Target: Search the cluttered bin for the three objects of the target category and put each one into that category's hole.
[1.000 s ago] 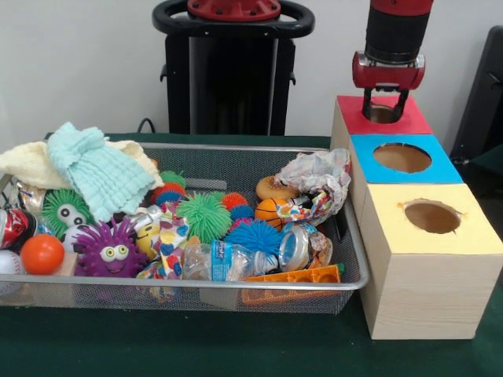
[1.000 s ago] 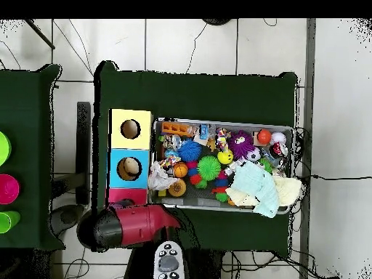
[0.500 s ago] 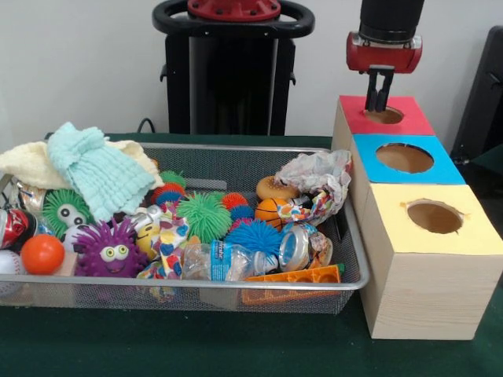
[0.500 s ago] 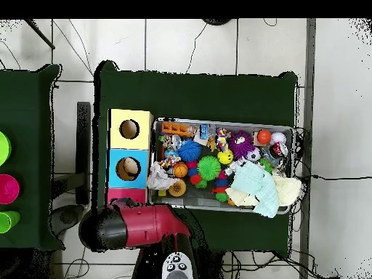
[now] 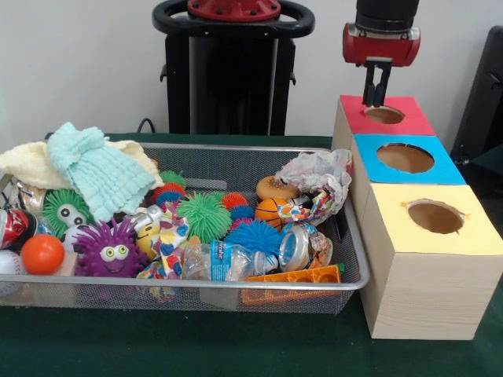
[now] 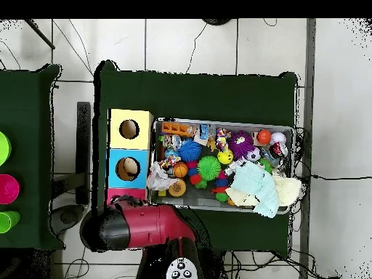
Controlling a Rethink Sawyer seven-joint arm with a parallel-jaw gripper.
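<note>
In the front view the gripper (image 5: 376, 100) hangs at the upper right, just above the red hole (image 5: 384, 115), its fingers close together with nothing visible between them; I judge a drop into that hole complete and the gripper empty. The blue hole (image 5: 405, 157) and yellow hole (image 5: 435, 217) line up toward the lower right, beside the bin (image 5: 353, 236) so carries stay short. The bin fills the left and centre, heaped with spiky balls (image 5: 206, 217), a bottle (image 5: 224, 260) and cloths (image 5: 98, 174); which are targets I cannot tell. In the overhead view the arm (image 6: 142, 227) at lower left covers the red hole, with the bin (image 6: 293, 149) at centre right on the green bench (image 6: 196, 91).
</note>
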